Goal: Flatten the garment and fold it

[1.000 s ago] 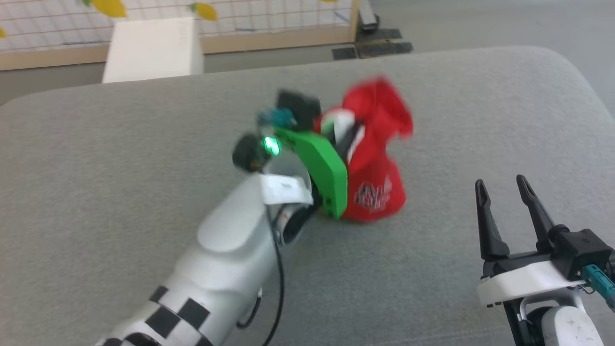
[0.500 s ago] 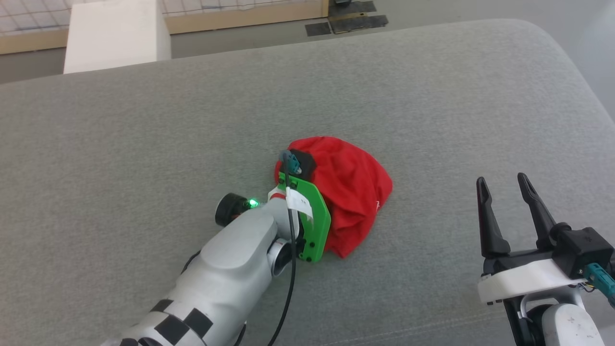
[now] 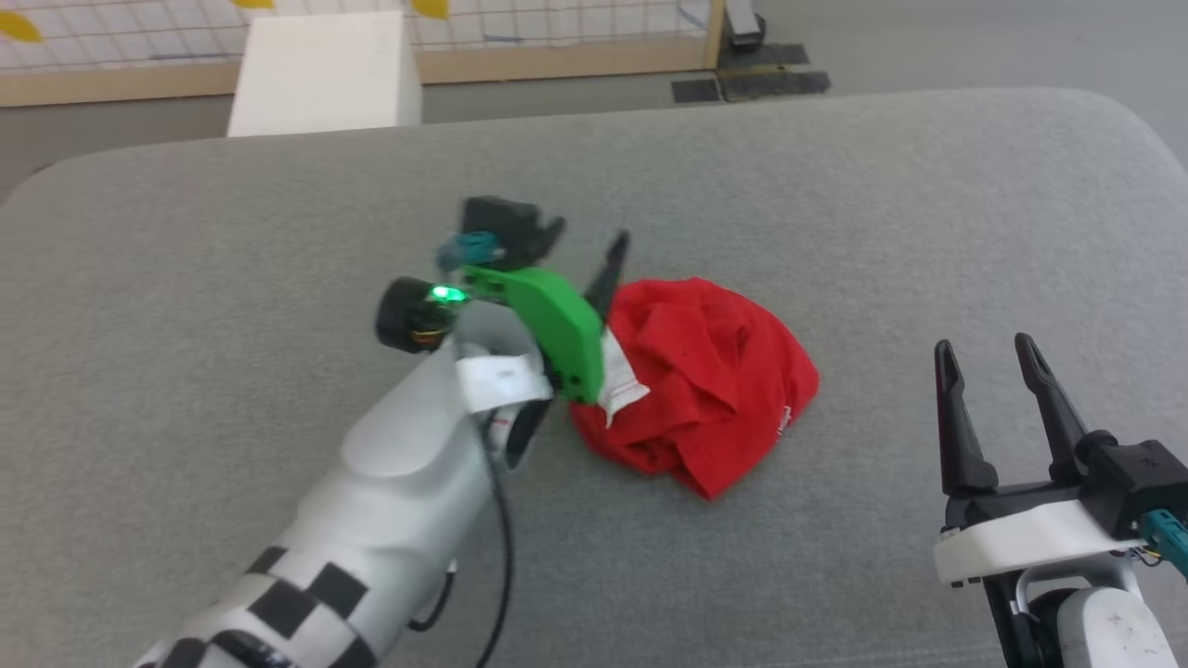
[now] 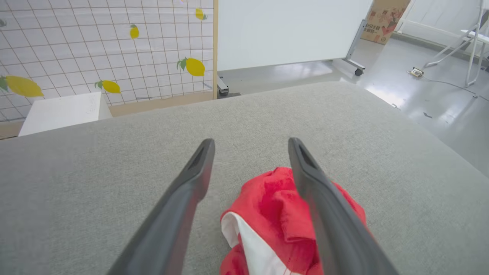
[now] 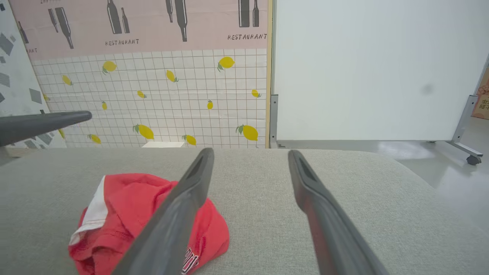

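Garment (image 3: 705,390) on cushion (image 3: 278,232); left end effector (image 3: 588,234) at its left edge, right end effector (image 3: 984,345) well right

grey cushioned surface (image 3: 835,186), crumpled red shorts (image 3: 715,390)

Left arm: pale forearm (image 3: 399,501) with a checkered band near the elbow — reaches from the lower left toward the centre of the head view.
Left wrist: green plate (image 3: 557,329), with a green lamp (image 3: 447,295) lit beside it.
Left gripper (image 4: 251,145): fingers spread wide apart.
Right gripper (image 3: 984,348): lower right — fingers parted, pointing up the head view.
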